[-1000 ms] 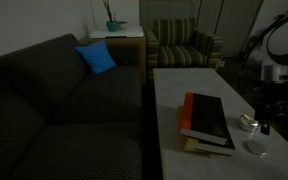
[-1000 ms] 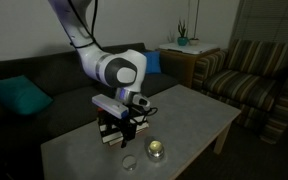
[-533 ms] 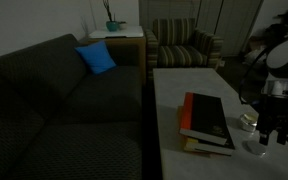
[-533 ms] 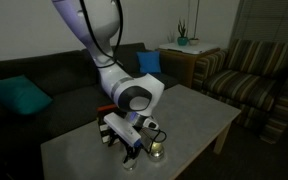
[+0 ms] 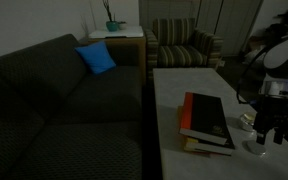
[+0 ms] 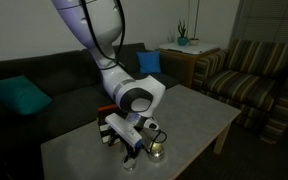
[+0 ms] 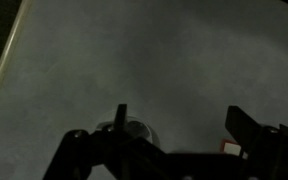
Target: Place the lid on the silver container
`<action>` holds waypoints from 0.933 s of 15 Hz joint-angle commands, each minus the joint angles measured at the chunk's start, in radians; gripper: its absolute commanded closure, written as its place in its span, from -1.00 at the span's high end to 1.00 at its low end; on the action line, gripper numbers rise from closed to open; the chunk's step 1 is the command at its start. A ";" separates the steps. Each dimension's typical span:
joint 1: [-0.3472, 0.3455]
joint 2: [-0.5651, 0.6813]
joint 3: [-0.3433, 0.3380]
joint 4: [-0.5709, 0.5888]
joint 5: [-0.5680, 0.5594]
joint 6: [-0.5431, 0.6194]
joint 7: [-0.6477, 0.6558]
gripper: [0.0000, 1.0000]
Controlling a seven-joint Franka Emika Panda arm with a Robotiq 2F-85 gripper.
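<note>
Between the fingers: bare table top, nothing grasped. The gripper [image 7: 179,118] is spread wide, and its fingers [image 7: 121,114] point down at a slant. This spread is plain in the wrist view and one exterior view; the other exterior view shows the fingers as a dark mass. Just inside one finger in the wrist view: a small round glinting item, lid or container cannot be told. Under and just beside the fingers in an exterior view: lid [image 6: 130,163], lying flat on the table [image 6: 199,110], partly covered by the gripper [image 6: 137,148]; being round, it has no long axis across the table. Just beside the fingers, opposite side: silver container [image 6: 157,150], upright, mouth upward, apart from the lid. It appears clearly as a round shiny vessel in both exterior views [image 5: 247,122]. Beyond the fingers: stack of books [image 5: 206,120], touching neither item. Arm: arched over from above, wrist low over the table end. Well apart: sofa [image 5: 54,100], blue cushion [image 5: 96,58].
</note>
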 commanded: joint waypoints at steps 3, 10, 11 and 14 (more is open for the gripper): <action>0.026 0.050 -0.009 0.076 0.001 -0.023 0.010 1.00; 0.049 0.210 -0.010 0.230 0.036 -0.008 0.116 1.00; 0.050 0.225 -0.009 0.239 0.038 0.000 0.122 1.00; 0.043 0.223 0.002 0.226 0.030 0.019 0.132 1.00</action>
